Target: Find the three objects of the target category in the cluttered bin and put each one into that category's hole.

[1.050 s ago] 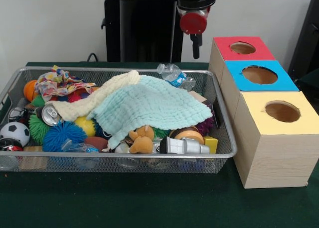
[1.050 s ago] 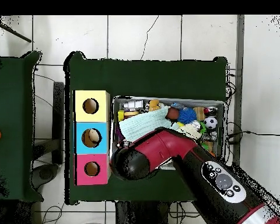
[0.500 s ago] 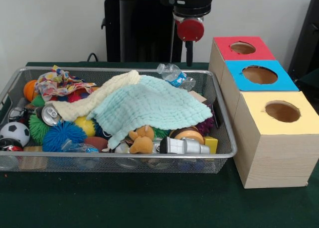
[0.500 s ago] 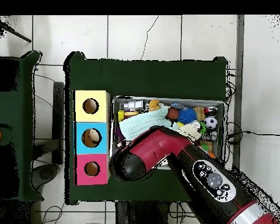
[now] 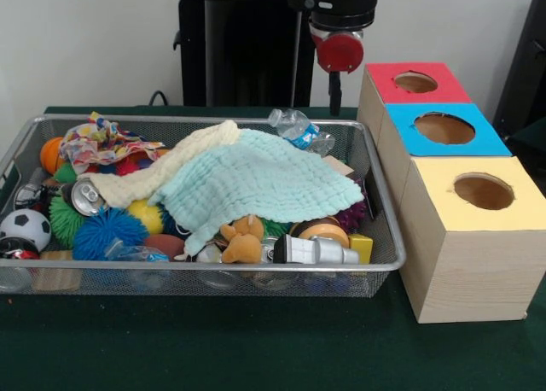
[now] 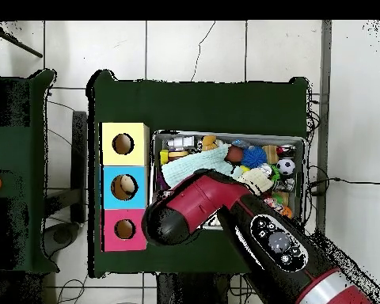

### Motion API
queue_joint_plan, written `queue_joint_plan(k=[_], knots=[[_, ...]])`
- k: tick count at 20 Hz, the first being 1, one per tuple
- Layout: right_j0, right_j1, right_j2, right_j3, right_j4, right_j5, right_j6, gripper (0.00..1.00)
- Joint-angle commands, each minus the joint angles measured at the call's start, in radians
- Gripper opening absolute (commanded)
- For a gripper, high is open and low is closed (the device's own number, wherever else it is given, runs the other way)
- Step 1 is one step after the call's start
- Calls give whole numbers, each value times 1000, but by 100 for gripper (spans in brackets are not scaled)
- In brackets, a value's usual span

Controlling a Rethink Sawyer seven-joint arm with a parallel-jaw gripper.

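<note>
Front view shows the gripper point(image 5: 335, 92) hanging above the far edge of the wire bin point(image 5: 380, 229), just beside the red box point(image 5: 409, 85); only one dark finger is visible and nothing hangs from it, so whether it is open I cannot tell. Which category is wanted is not shown, so the targets are a guess. Using the bin as landmark: the crushed water bottle point(image 5: 299, 128) lies on its far rim, just below and slightly left of the gripper, the closest item, long axis running roughly along that rim. A can point(image 5: 84, 196) sits well away at the bin's left end, and a grey bottle-like thing point(image 5: 316, 251) lies on its side at the near wall. The mint cloth point(image 5: 256, 182) and cream cloth point(image 5: 162, 173) cover the bin's middle. Overhead, the arm point(image 6: 225, 218) hides that corner of the bin. Likely next move: mostly left, over the bottle, barely down
</note>
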Motion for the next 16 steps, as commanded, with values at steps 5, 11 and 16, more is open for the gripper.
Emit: queue_joint_plan(k=[5,11,16], knots=[[-72,1,-46,-93,-56,57,-122,100],[-104,10,-17,-128,-18,100,-172,100],[-119,18,0,-159,5,140,-209,100]])
